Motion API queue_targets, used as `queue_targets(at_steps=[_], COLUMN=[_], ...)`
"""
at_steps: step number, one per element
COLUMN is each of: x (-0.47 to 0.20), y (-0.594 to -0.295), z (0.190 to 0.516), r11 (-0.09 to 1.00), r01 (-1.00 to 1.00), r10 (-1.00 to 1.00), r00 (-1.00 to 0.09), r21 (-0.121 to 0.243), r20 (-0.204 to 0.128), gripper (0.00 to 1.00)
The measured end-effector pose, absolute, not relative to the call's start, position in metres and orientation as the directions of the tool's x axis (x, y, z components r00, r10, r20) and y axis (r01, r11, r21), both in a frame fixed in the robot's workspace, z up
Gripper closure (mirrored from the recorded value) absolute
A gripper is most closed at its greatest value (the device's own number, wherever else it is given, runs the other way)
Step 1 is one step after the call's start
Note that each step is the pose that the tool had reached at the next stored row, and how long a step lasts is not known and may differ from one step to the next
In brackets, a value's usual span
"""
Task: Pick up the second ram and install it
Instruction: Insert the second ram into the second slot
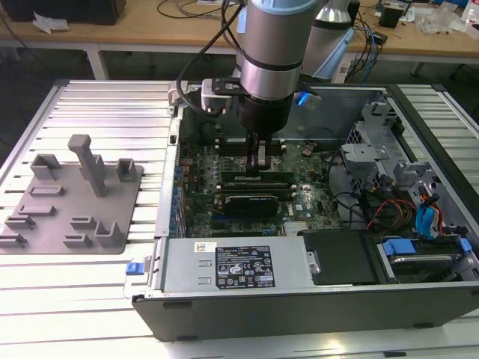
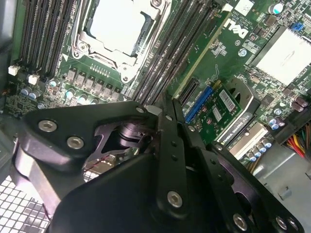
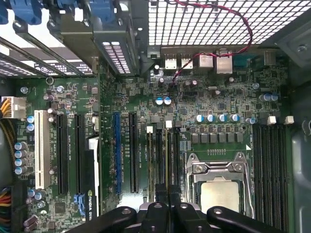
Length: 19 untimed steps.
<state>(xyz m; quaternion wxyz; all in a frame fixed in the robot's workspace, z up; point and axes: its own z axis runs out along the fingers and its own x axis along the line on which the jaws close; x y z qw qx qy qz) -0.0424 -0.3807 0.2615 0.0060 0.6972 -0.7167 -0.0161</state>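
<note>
Green stick: the second ram (image 3: 167, 155) is held on edge above the slots just beside the processor socket (image 3: 219, 187).
Hand: the hand (image 3: 167, 191) is closed narrowly on its edge, beside the same socket.

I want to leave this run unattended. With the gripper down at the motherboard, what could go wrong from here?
1. The gripper looks shut on the second ram. If the stick meets the memory slots tilted, pressing could bend or crack it.
2. The black graphics card lies close beside the gripper and could be knocked.
</note>
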Motion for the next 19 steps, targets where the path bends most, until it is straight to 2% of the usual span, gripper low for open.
queue_targets(at_steps=[19], x=[-0.041], y=[-0.379], z=[0.245], r11=[0.027], r01=[-0.999], r10=[-0.999], r00=[-0.028], r21=[0.021], r20=[-0.021], gripper=[0.91])
